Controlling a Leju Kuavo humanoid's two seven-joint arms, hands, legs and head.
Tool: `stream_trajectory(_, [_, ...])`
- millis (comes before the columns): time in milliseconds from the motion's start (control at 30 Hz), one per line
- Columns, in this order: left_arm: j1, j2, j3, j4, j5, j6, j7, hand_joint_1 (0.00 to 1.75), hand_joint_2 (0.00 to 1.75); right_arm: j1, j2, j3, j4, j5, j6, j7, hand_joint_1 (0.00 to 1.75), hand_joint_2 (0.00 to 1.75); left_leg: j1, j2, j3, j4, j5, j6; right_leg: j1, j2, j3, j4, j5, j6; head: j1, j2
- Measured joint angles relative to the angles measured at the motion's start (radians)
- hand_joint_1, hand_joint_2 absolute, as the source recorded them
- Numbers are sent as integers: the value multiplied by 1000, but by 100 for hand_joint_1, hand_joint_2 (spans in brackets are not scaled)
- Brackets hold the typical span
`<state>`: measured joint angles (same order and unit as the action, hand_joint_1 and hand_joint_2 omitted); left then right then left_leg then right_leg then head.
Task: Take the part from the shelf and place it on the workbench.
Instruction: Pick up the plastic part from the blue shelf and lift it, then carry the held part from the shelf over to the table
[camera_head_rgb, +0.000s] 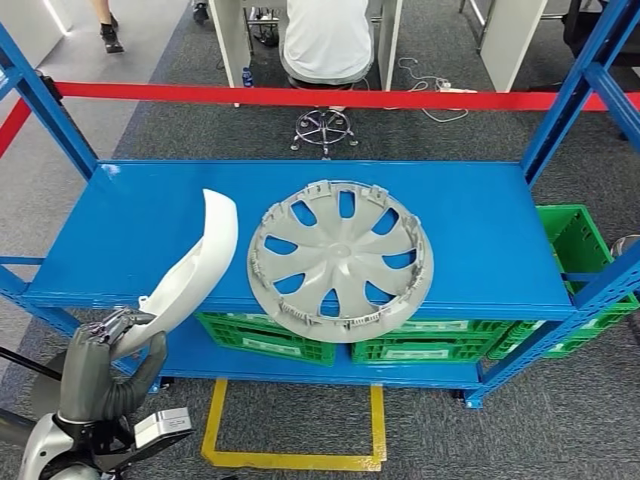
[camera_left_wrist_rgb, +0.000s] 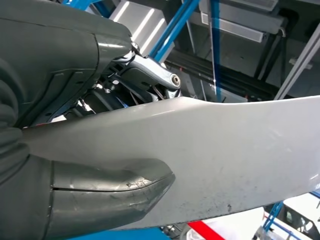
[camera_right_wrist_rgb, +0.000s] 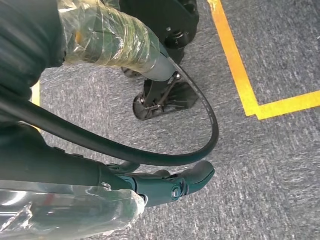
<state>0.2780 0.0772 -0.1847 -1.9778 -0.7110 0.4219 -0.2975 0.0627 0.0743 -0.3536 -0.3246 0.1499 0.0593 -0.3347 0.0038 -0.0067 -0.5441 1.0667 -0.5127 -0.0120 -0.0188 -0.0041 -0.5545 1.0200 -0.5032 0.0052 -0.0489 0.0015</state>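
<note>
Now | left hand grips white part | long axis toward shelf

Bright, even overhead light; soft shadows.

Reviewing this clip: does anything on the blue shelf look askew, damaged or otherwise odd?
One thing: the grey hubcap overhangs the front edge of the blue shelf. No damage shows. The white curved part is tilted only because the left robot hand holds it.
</note>
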Motion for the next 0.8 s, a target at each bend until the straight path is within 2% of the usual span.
stream_trajectory(67, [2, 0, -2, -2, 2, 1, 0, 175, 175, 2, 1, -5, -5, 5, 6, 3, 0, 175, -3, 0, 19, -52, 7, 6, 3, -1, -7, 1, 5, 10, 1, 0])
stream_trajectory(133, [6, 0, -5, -3, 6, 1, -2, 175, 175, 6, 2, -10, -9, 11, 11, 6, 0, 175, -3, 1, 14, -61, 11, 16, 3, -2, -14, 0, 9, 22, 1, 0])
stream_trajectory(167, [8, 0, -6, -3, 7, 2, -2, 175, 175, 8, 3, -13, -12, 14, 14, 7, 0, 175, -1, 2, 12, -65, 16, 23, 2, -1, -19, 7, 1, 27, 2, 0])
stream_trajectory(200, [8, -1, -6, -3, 7, 2, -2, 175, 175, 9, 3, -16, -14, 17, 16, 8, 0, 175, 0, 3, 11, -69, 21, 30, 2, 0, -30, 29, -18, 31, 3, 0])
stream_trajectory(233, [9, -1, -7, -3, 8, 2, -2, 175, 175, 10, 3, -18, -16, 20, 19, 9, 0, 175, 1, 5, 8, -71, 26, 35, 1, 1, -49, 74, -50, 33, 5, 0])
stream_trajectory(300, [10, -1, -7, -4, 10, 4, -2, 175, 175, 11, 3, -25, -18, 26, 26, 10, 0, 175, -2, 6, -1, -71, 32, 42, 1, 2, -102, 206, -120, 37, 8, 0])
stream_trajectory(333, [11, -2, -7, -4, 11, 4, -2, 175, 175, 13, 3, -28, -19, 30, 29, 10, 0, 175, -5, 7, -5, -71, 35, 44, 1, 2, -121, 258, -140, 38, 8, 0])
stream_trajectory(367, [12, -2, -7, -4, 13, 5, -2, 175, 175, 14, 3, -32, -20, 36, 28, 10, 0, 175, -8, 7, -8, -70, 37, 45, 1, 2, -123, 275, -141, 37, 8, 0])
stream_trajectory(400, [13, -2, -7, -4, 15, 5, -1, 175, 175, 15, 4, -36, -22, 43, 22, 10, 0, 175, -10, 6, -9, -70, 40, 45, 2, 2, -105, 252, -122, 34, 8, 0])
stream_trajectory(467, [14, -2, -7, -4, 18, 6, 2, 175, 175, 15, 4, -43, -27, 56, 10, 10, 0, 175, -14, 5, -10, -70, 43, 43, 5, 2, -25, 115, -63, 23, 8, 0])
stream_trajectory(500, [14, -2, -7, -4, 18, 7, 4, 175, 175, 13, 4, -47, -29, 62, 8, 10, 0, 175, -17, 4, -11, -68, 44, 40, 7, 3, 13, 47, -43, 18, 8, 0])
stream_trajectory(533, [15, -2, -7, -4, 18, 8, 6, 175, 175, 11, 4, -52, -31, 66, 9, 9, 0, 175, -18, 4, -14, -66, 46, 36, 9, 3, 37, 1, -33, 14, 7, 0])
stream_trajectory(567, [18, -2, -7, -4, 18, 11, 7, 175, 175, 10, 5, -56, -32, 70, 10, 8, 0, 175, -19, 5, -18, -64, 49, 31, 11, 4, 47, -18, -33, 11, 7, 0])
stream_trajectory(633, [26, -2, -8, -6, 18, 16, 7, 175, 175, 13, 8, -62, -33, 78, 6, 3, 0, 175, -18, 4, -23, -62, 56, 20, 12, 4, 45, -21, -26, 5, 7, 0])
stream_trajectory(700, [33, -1, -8, -8, 17, 22, 7, 175, 175, 15, 13, -66, -35, 87, -5, -7, 0, 175, -16, 3, -30, -47, 39, 10, 8, 1, 41, -26, -15, -5, 5, 0])
stream_trajectory(733, [35, -1, -8, -9, 16, 24, 6, 175, 175, 14, 15, -68, -37, 90, -9, -12, 0, 175, -14, 3, -43, -15, 11, 3, 5, -1, 37, -29, -9, -9, 3, 0])
stream_trajectory(800, [36, 1, -9, -9, 17, 27, 5, 175, 175, 11, 18, -75, -39, 91, -5, -16, 0, 175, -8, 4, -89, 106, -69, -10, 5, -3, 25, -29, 0, -13, 1, 0])
